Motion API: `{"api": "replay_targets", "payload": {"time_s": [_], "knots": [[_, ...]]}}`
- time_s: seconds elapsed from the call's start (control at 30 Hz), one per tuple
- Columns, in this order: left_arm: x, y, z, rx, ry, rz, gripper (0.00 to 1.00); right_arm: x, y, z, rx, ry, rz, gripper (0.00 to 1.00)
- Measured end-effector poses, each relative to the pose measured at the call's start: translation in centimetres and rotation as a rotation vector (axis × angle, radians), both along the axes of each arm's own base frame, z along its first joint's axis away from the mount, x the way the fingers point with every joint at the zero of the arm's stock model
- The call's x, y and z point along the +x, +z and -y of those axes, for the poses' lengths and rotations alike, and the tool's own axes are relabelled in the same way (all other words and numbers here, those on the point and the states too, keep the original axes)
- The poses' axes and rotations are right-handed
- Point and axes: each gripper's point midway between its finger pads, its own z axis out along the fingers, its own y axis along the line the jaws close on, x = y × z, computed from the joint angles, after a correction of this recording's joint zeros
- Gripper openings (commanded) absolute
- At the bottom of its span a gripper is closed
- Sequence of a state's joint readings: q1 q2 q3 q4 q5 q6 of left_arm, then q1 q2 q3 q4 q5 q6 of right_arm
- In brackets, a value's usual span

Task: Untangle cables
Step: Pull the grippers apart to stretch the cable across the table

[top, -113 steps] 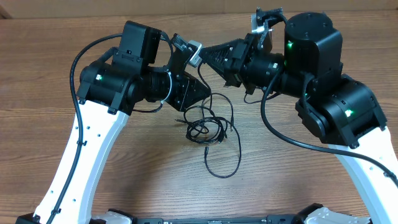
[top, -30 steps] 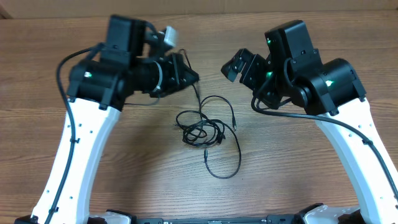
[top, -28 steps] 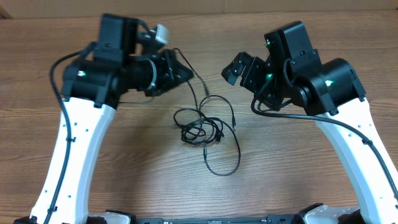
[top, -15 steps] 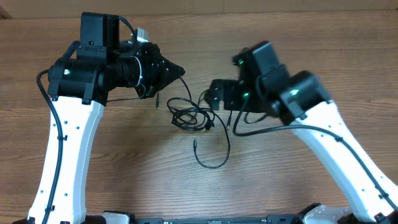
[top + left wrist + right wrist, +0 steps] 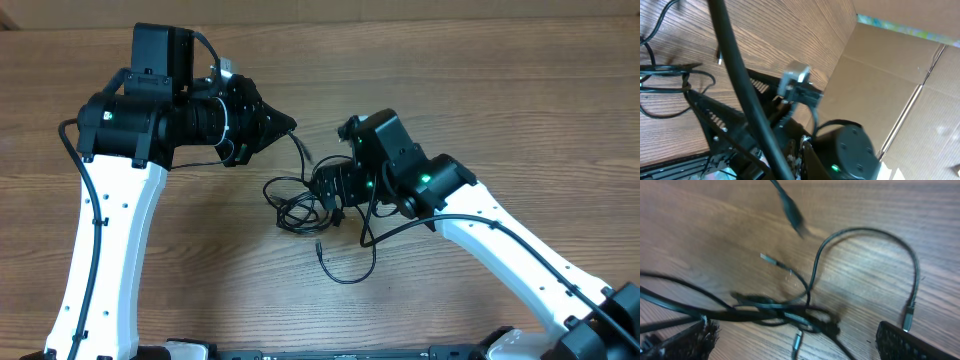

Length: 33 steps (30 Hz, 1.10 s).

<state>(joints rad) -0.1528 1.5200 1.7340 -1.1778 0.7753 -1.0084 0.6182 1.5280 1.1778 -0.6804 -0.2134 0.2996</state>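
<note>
Just now your right gripper [image 5: 325, 188] swung in and dropped over the cables [image 5: 300, 205] — jaws spread, straddling the knot at the middle of the table [image 5: 480, 90] — while the left gripper [image 5: 285, 125] stayed clamped on one strand, so a separating pull looked ready.

Blurred cables [image 5: 785, 314]; right claw [image 5: 795, 340] fingers [image 5: 910, 342] cropped at corners.

black cables [image 5: 297, 208], brown wood-grain table [image 5: 480, 90]
</note>
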Motion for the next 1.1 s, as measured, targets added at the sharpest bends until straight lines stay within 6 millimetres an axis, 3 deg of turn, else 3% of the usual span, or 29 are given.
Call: {"api": "replay_targets", "payload": {"time_s": [0.1,0.17,0.23,0.37,0.43,0.5,0.63,1.1], "knots": [[0.0,0.0,-0.1,0.0,0.011,-0.01,0.04,-0.3,-1.4,-0.7,-0.003,0.031,-0.013,1.0],[0.0,0.0,0.0,-0.003,0.015,-0.015,0.04,-0.5,-2.5,-1.2,-0.009,0.047,-0.032,0.94],[0.0,0.0,0.0,-0.008,0.018,-0.023,0.04,-0.7,-3.7,-1.5,-0.015,0.047,-0.06,0.78],[-0.1,0.1,0.1,-0.016,0.015,-0.027,0.04,-1.1,-6.6,-1.8,-0.04,0.01,-0.153,0.38],[-0.1,0.1,0.1,-0.019,0.013,-0.027,0.04,-1.3,-8.0,-1.7,-0.055,-0.009,-0.197,0.22],[-0.1,0.1,0.1,-0.019,0.013,-0.027,0.04,-1.6,-9.2,-1.6,-0.067,-0.039,-0.241,0.13],[0.0,0.1,0.0,-0.022,0.016,-0.027,0.04,-1.7,-9.5,-1.5,-0.069,-0.056,-0.257,0.04],[0.5,-0.1,-2.6,-0.035,0.089,-0.065,0.04,-1.2,-10.8,2.6,-0.177,-0.335,-0.331,0.04]]}}
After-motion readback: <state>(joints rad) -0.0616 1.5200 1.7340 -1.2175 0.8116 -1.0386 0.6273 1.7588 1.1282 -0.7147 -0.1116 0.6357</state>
